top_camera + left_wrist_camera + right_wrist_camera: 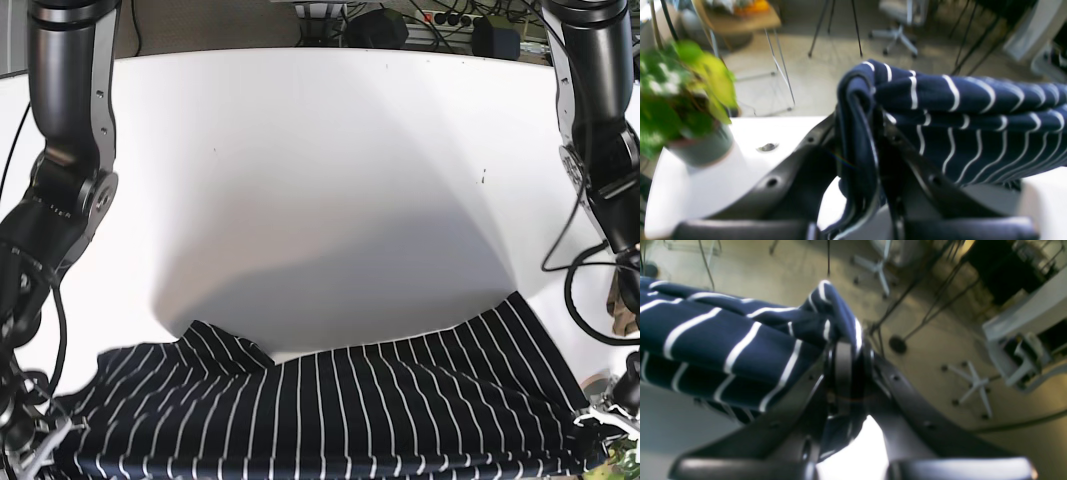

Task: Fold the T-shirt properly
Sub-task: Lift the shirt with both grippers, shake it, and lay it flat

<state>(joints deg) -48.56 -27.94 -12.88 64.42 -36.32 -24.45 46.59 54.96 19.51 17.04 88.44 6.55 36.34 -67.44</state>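
T-shirt [330, 410], navy with thin white stripes, is strung between the two arms at the near edge of the white tabletop [320, 170], its upper part lifted and its lower part also in the air, well above the surface. The left gripper [870, 133] has its jaws clamped on a bunched corner of the cloth, which folds over the jaw tips and runs off to their right in a sagging band; the right gripper [846, 373] pinches the opposite corner the same way, the fabric humped over its tips and trailing off to their left. Both wrist views are blurred, so how deep the cloth sits between the jaws cannot be told. It reads as light, soft jersey with no stiffness of its own: it droops between the two holds, wrinkles readily and will follow whatever the corners do, so a fold should come out square only if both corners travel level and the span is kept gently taut. The corners or shoulder seams, where layers double up, look the safest places to hold; a thin single layer could slip out. A potted plant [686, 100] stands on the tabletop just to the left of the left jaws, near enough that a swinging hem might brush it.
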